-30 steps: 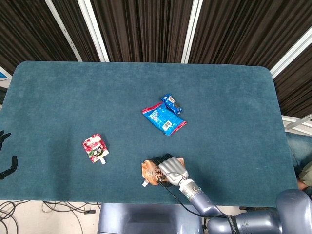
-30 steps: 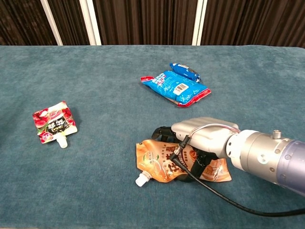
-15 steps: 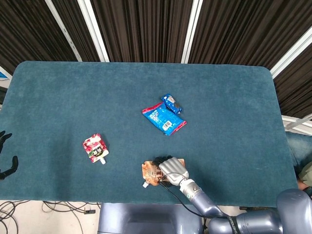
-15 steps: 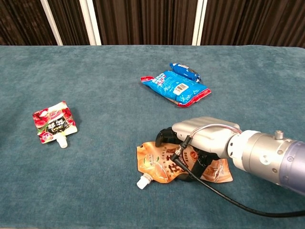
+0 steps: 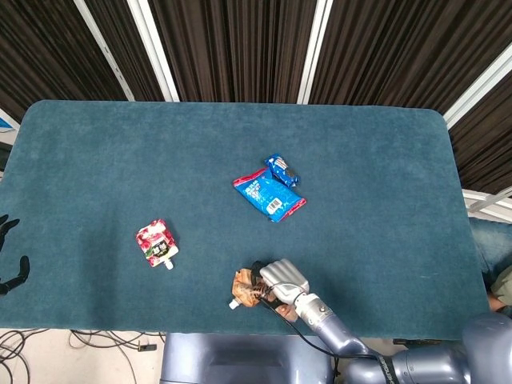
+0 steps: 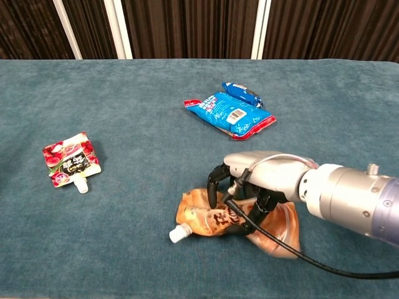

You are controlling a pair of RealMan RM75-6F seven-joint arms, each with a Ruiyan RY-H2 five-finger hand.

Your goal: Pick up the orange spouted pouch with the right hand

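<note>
The orange spouted pouch [image 6: 206, 219] lies near the table's front edge, crumpled, with its white spout [image 6: 176, 234] pointing front-left. My right hand [image 6: 255, 180] is on top of it, fingers curled down around the pouch's middle and gripping it. In the head view the pouch [image 5: 243, 286] shows just left of the right hand [image 5: 282, 278]. Only the dark fingertips of my left hand [image 5: 10, 264] show at the far left edge of the head view, off the table; their state is unclear.
A red spouted pouch [image 6: 70, 161] lies at the left. A blue snack bag [image 6: 227, 114] with a small blue packet [image 6: 241, 92] behind it sits past the middle. A black cable [image 6: 280, 248] trails from the right hand across the front.
The right hand's fingers have closed in on the orange pouch, bunching it up. The pouch has shifted a little to the left and its end away from the spout has swung forward.
</note>
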